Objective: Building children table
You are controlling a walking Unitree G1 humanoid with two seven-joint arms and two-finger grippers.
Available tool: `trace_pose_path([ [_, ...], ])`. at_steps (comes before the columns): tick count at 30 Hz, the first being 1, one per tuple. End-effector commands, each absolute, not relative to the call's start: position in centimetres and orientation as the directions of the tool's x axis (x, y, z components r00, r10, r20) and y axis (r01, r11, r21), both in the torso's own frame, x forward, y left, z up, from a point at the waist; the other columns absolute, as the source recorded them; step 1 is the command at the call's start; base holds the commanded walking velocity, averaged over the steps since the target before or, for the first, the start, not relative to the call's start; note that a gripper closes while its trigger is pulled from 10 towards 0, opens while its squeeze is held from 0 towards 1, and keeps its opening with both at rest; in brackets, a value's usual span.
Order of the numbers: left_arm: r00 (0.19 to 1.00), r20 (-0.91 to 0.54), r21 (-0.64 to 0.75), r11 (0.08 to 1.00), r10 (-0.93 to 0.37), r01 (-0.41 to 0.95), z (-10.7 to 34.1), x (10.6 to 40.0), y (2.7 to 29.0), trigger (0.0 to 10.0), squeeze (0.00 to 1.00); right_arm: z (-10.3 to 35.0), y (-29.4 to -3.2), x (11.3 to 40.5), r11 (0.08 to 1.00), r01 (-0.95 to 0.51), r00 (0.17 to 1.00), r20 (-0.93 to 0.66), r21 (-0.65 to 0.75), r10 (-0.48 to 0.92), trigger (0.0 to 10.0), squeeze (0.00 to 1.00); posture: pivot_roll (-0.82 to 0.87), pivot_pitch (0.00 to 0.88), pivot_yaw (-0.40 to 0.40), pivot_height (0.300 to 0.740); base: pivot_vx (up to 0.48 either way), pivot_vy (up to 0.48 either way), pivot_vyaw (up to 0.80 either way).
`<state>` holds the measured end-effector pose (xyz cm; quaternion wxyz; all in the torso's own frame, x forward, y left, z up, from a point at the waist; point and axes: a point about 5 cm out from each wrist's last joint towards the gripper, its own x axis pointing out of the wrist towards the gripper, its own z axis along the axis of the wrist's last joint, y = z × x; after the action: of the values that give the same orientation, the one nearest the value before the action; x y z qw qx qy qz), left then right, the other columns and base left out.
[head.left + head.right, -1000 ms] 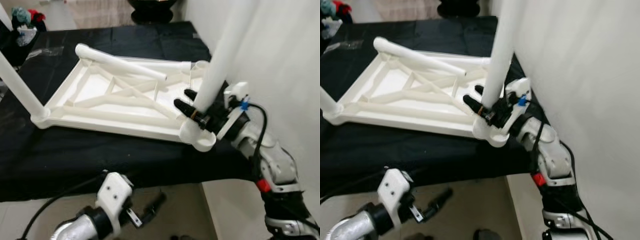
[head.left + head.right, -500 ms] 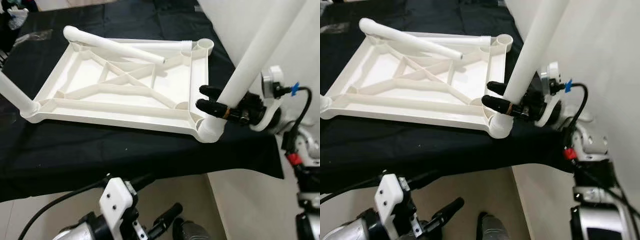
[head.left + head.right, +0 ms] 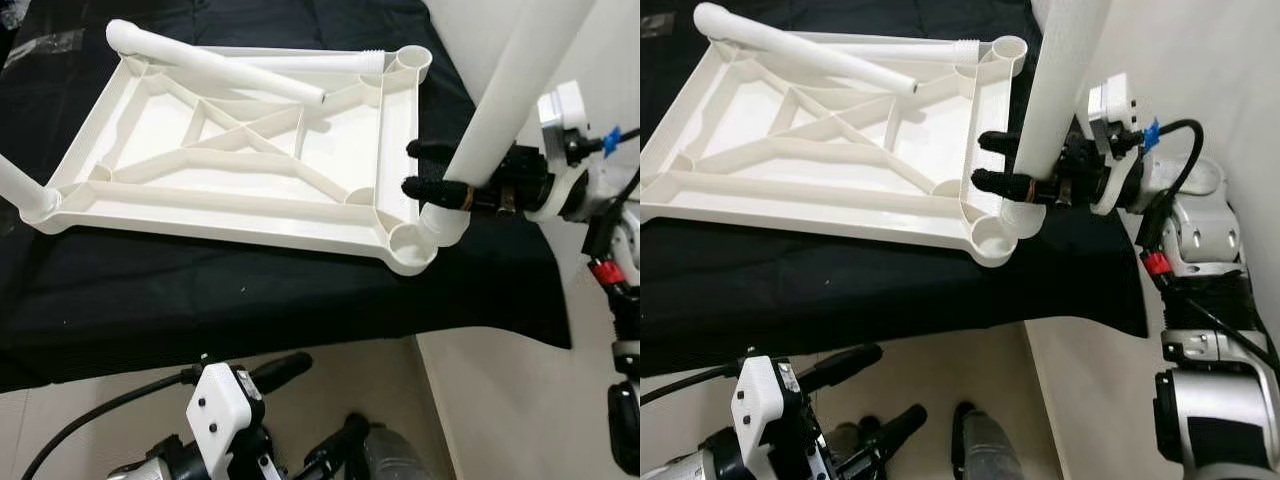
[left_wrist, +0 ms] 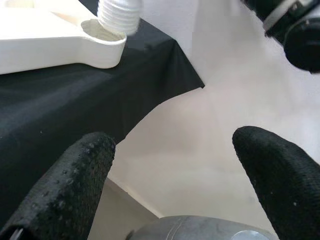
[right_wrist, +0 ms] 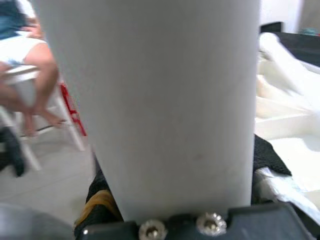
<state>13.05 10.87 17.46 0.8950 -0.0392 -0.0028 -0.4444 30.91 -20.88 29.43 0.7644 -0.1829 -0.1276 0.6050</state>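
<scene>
A white plastic tabletop [image 3: 150, 130] lies underside up on the black cloth. My right gripper [image 3: 413, 168] is shut on a white table leg [image 3: 505, 100] and holds it upright and slightly tilted. The leg's threaded end [image 4: 118, 15] hangs just above and beside the near right corner socket [image 3: 410, 246]. A second leg [image 3: 215, 65] lies loose across the tabletop's far side. A third leg [image 3: 18, 183] stands in the near left corner. My left gripper [image 4: 172, 142] hangs open and holds nothing, low in front of the table.
The black cloth [image 3: 200, 295] drapes over the table's front edge and right corner. A white wall [image 3: 1220, 60] stands close on the right, behind my right arm. Beige floor [image 3: 500, 400] lies below. A person [image 5: 27, 55] sits on a chair in the right wrist view.
The camera has shifted. The held leg's lower end has come off the near right corner socket and now sits slightly right of it. My left gripper stays low.
</scene>
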Motion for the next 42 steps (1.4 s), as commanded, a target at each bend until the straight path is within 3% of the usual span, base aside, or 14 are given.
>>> trace_pose_path([
  [1,0.597,0.006,-0.088,0.594,-0.802,0.799,17.1,12.6,11.0,10.0,0.0,28.4,-20.9,30.5,0.156,-0.904,0.2,-0.071,-0.398,0.977,10.0,0.0,-0.01,0.337,0.01,0.74,0.0,0.0,0.0],
  [9,0.596,0.008,-0.097,0.593,-0.803,0.799,17.1,12.7,11.1,10.0,0.0,28.0,-20.6,30.1,0.135,-0.918,0.168,-0.056,-0.372,0.984,10.0,0.0,-0.01,0.339,0.011,0.74,0.0,0.0,0.0],
  [10,0.597,0.01,-0.099,0.593,-0.802,0.799,17.2,12.7,11.0,10.0,0.0,27.7,-19.6,30.7,0.179,-0.902,0.206,-0.027,-0.393,0.978,10.0,0.0,-0.01,0.344,0.012,0.74,0.0,0.0,0.0],
  [18,0.598,0.011,-0.1,0.594,-0.802,0.798,17.3,12.7,11.0,10.0,0.0,27.3,-18.4,31.8,0.259,-0.872,0.286,-0.004,-0.416,0.958,10.0,0.0,-0.01,0.35,0.009,0.74,0.0,0.0,0.0],
  [35,0.595,0.015,-0.104,0.59,-0.804,0.801,17.5,12.6,10.9,10.0,0.0,26.0,-17.3,31.0,0.095,-0.936,0.145,-0.127,-0.339,0.981,10.0,0.0,-0.02,0.362,-0.014,0.74,0.0,0.0,0.0],
  [40,0.594,0.017,-0.105,0.589,-0.804,0.801,17.5,12.6,10.8,10.0,0.0,26.0,-16.8,31.5,0.12,-0.944,0.16,-0.109,-0.308,0.981,10.0,0.0,-0.03,0.364,-0.023,0.74,0.0,0.0,0.0],
  [42,0.594,0.019,-0.105,0.589,-0.805,0.801,17.6,12.6,10.7,10.0,0.0,26.4,-16.3,32.3,0.194,-0.943,0.217,-0.058,-0.272,0.975,10.0,0.0,-0.04,0.365,-0.03,0.74,0.0,0.0,0.0],
])
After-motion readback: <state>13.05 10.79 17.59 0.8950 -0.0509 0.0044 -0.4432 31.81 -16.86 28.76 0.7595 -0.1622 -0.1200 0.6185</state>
